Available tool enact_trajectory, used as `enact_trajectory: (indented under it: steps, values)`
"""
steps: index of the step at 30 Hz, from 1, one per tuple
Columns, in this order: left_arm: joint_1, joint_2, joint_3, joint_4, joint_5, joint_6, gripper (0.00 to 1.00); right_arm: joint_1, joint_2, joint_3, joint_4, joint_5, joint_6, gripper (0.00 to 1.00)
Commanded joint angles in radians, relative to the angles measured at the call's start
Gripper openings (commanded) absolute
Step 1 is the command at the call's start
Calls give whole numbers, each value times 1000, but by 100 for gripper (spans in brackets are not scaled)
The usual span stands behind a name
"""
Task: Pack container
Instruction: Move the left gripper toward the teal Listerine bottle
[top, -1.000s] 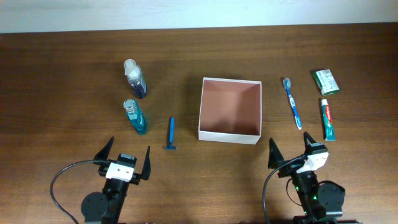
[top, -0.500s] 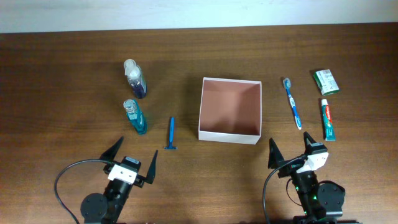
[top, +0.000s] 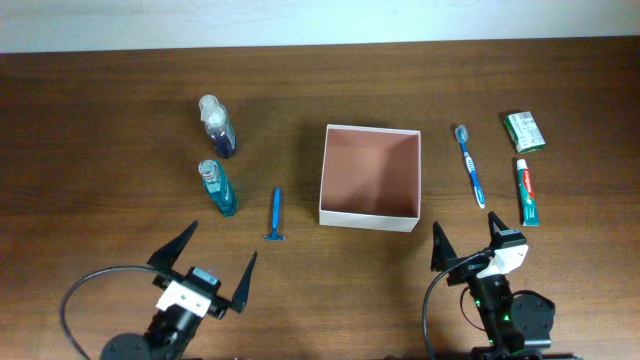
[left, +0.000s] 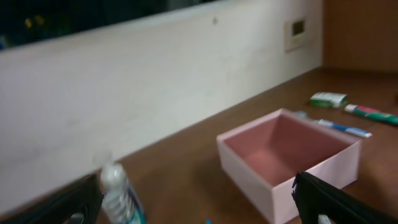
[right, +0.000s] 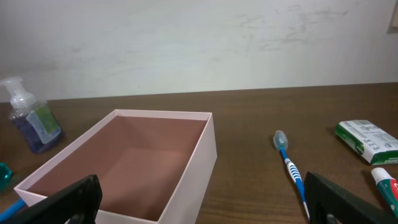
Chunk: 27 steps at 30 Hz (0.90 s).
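The container (top: 369, 217), a white square box with a pinkish-brown inside, sits mid-table and is empty; it also shows in the left wrist view (left: 249, 168) and the right wrist view (right: 202, 155). Left of it lie a blue razor (top: 275, 214), a teal bottle (top: 217, 187) and a purple pump bottle (top: 217, 127). Right of it lie a blue toothbrush (top: 469, 164), a toothpaste tube (top: 527, 192) and a green packet (top: 525, 131). My left gripper (top: 203, 270) is open and empty near the front edge. My right gripper (top: 467, 243) is open and empty in front of the container's right corner.
A white wall (right: 186, 43) runs behind the table's far edge. Black cables (top: 80, 300) loop beside the arm bases at the front edge.
My left gripper has drawn back toward the front edge and risen. The right arm and the objects have not moved.
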Motion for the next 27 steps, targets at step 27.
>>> enact_trajectory:
  steps: [27]
  values:
    - [6, 470, 591, -463, -109, -127, 99, 10, -9, -5, -7, 2, -8, 98]
